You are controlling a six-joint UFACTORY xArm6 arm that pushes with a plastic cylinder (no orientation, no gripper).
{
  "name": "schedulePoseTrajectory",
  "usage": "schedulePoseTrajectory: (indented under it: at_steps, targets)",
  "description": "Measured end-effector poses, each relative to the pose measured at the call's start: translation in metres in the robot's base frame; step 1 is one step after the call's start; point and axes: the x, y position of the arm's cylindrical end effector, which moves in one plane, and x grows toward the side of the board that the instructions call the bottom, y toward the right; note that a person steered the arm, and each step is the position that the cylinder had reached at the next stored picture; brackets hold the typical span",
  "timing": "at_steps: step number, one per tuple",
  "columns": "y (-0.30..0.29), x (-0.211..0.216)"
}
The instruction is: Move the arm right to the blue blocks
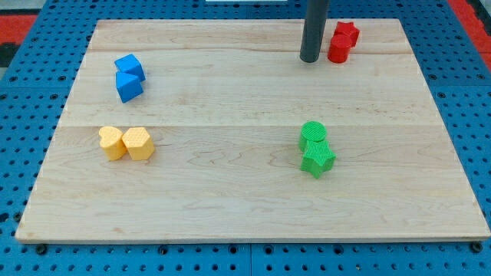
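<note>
**Tip at the far edge, blue blocks away at the view's left**

Nearest the view's bottom, the wooden board point(253, 215) shows a wide bare strip of pale planks, resting on a blue pegboard surface point(23, 153).

Further up, at the view's left, two yellow blocks sit touching side by side — a yellow heart-like block point(112, 142) and a yellow hexagonal block point(139, 143). Across the board toward the view's right, two green blocks touch as well: a green star-like block point(317, 160) in front, with a green round block point(313, 133) just behind it.

Beyond the yellow pair, still at the view's left, lie the two blue blocks, pressed against each other — a blue triangular block nearer and a blue cube point(129, 65) just behind it.

Farthest away, near the view's top edge, stand two red blocks in contact: a red cylinder-like block point(339, 49) and a red star-like block point(346, 33) behind it. My tip point(310, 59) rests on the board just to the view's left of the red pair, close but apparently not touching. It is well apart from the blue blocks, which lie far off toward the view's left. The arm ends in a plain rod, so there are no jaws to be spread or pressed together.
</note>
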Motion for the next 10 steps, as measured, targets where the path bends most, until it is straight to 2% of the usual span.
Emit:
schedulePoseTrajectory:
  at_steps: [1, 10]
  targets:
    - [0.002, 0.027]
    - [-0.022, 0.027]
